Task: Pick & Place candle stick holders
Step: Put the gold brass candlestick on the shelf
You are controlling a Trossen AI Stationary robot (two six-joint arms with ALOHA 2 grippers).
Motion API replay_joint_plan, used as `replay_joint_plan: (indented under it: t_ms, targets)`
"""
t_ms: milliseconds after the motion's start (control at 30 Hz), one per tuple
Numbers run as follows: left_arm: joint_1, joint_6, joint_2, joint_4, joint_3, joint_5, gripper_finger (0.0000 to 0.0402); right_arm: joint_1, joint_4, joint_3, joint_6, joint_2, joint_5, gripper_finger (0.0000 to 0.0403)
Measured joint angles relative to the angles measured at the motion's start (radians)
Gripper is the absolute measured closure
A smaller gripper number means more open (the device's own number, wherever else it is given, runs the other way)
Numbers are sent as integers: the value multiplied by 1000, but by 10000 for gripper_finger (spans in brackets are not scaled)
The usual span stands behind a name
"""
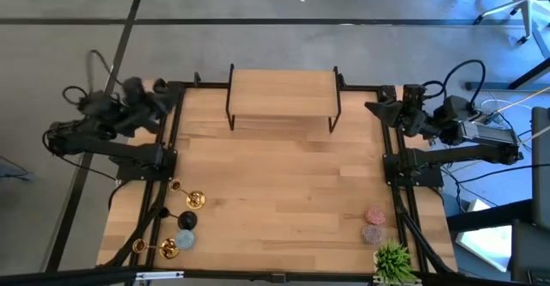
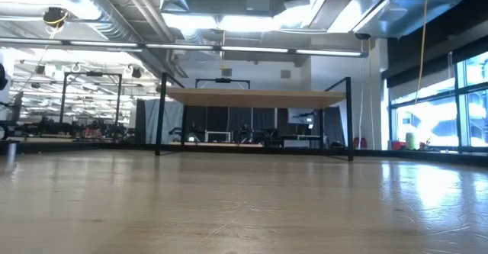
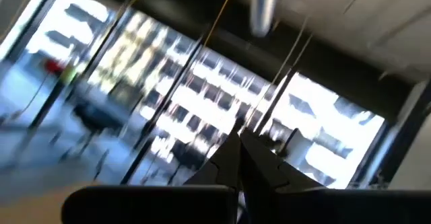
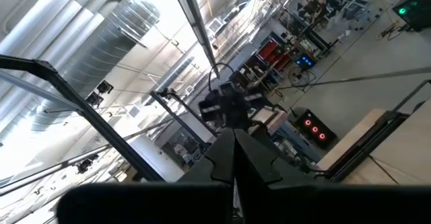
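Observation:
Two gold candle stick holders stand upright near the table's near left corner in the high view, one [image 1: 191, 198] farther in and one [image 1: 163, 248] by the near edge. Neither gripper is near them. My left gripper [image 1: 161, 95] is raised at the far left corner; its wrist view shows the fingers [image 3: 239, 143] shut on nothing, pointing out into the room. My right gripper [image 1: 376, 109] is raised at the far right corner, also shut and empty [image 4: 233, 143]. The low view shows neither the arms nor the holders.
A low wooden shelf on black legs [image 1: 282, 95] stands at the far middle of the table. A dark round object [image 1: 186, 221] and a bluish ball [image 1: 185, 239] lie between the holders. Two pink balls [image 1: 374, 223] and a green plant [image 1: 393, 260] sit at the near right.

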Motion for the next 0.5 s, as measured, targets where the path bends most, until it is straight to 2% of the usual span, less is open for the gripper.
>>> replay_joint_plan:
  t_ms: [167, 367, 500]
  targets:
    - [0, -52, 14, -362, 96, -18, 399, 0, -48, 0, 0, 0, -25, 396]
    - [0, -75, 47, -695, 176, -44, 399, 0, -162, 0, 5, 0, -28, 396]
    - [0, -243, 69, -1004, 179, 24, 399, 0, -270, 0, 23, 0, -27, 396]
